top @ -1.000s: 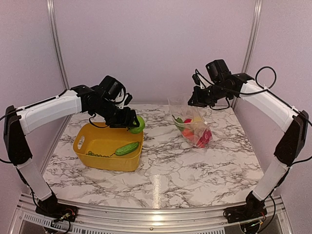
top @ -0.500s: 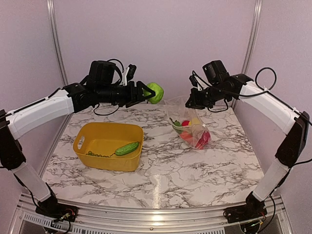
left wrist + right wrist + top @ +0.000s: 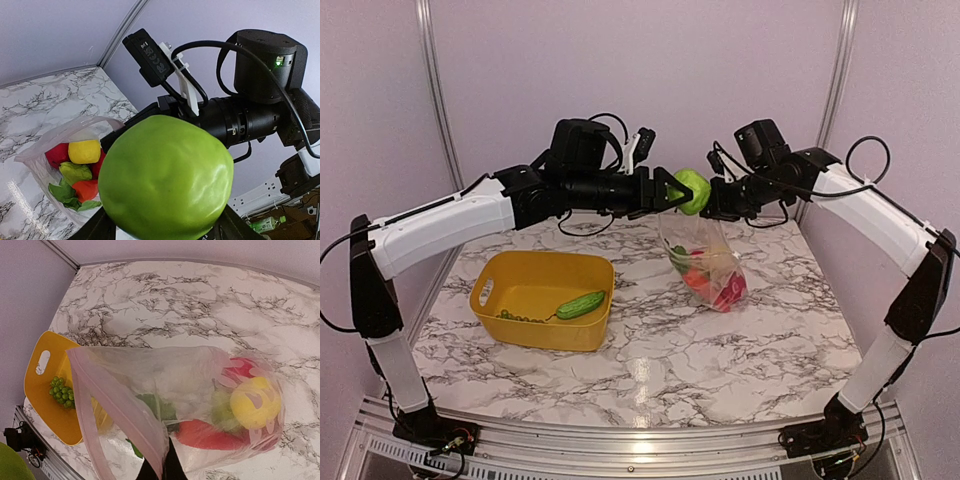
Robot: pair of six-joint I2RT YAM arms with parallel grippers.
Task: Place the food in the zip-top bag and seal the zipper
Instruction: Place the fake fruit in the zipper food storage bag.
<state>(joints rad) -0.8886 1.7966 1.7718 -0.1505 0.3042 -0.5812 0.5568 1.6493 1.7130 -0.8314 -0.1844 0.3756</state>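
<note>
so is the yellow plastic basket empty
No, a green toy cucumber and a small bunch of green grapes lie inside the basket.

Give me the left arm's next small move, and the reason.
Probably ease the green fruit a little lower, over the zip-top bag's mouth, before letting go. The left gripper holds it raised near the mouth, which the right gripper pinches up and open; other food already lies inside.

Green fruit aloft — clear bag hangs open.
</note>
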